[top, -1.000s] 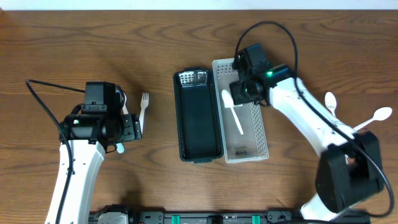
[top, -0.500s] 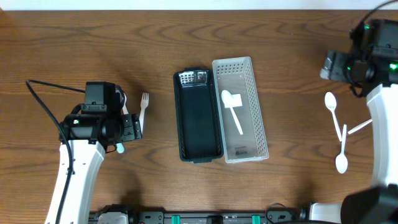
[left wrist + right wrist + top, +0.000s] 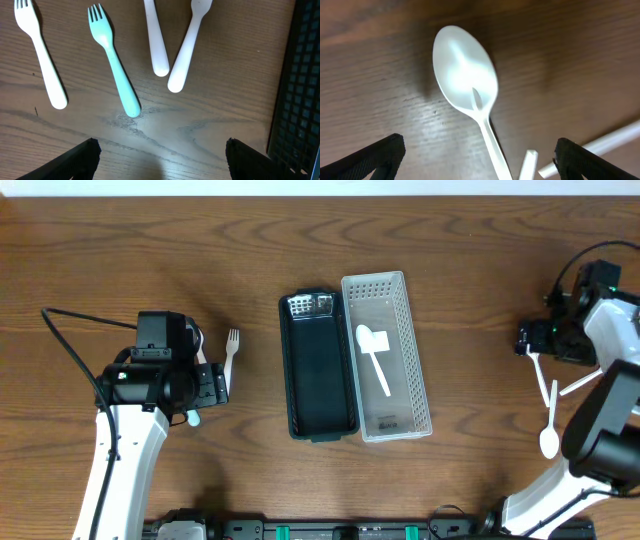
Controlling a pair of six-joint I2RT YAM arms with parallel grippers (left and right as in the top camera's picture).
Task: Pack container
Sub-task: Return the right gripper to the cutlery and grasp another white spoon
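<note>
A black container (image 3: pixel 318 370) and a white perforated basket (image 3: pixel 395 395) lie side by side at mid-table. One white spoon (image 3: pixel 374 355) lies in the basket. My left gripper (image 3: pixel 205 380) hovers open over cutlery at the left. Its wrist view shows a white fork (image 3: pixel 40 55), a teal fork (image 3: pixel 114 60) and two white handles (image 3: pixel 156 40) ahead of the open left gripper (image 3: pixel 162 150). My right gripper (image 3: pixel 535 340) is at the far right, open. A white spoon (image 3: pixel 467 75) lies bowl-up just ahead of the right gripper (image 3: pixel 480 160), its handle running between the fingers.
Two more white spoons (image 3: pixel 548 435) lie at angles on the wood at the right edge. A white fork (image 3: pixel 231 345) shows beside the left arm. The black container's grid wall (image 3: pixel 300 90) fills the right side of the left wrist view.
The right arm left the basket, where the spoon now lies, swung to the far right and came down over the spoons, its jaws opening wide. The left arm has not moved.
</note>
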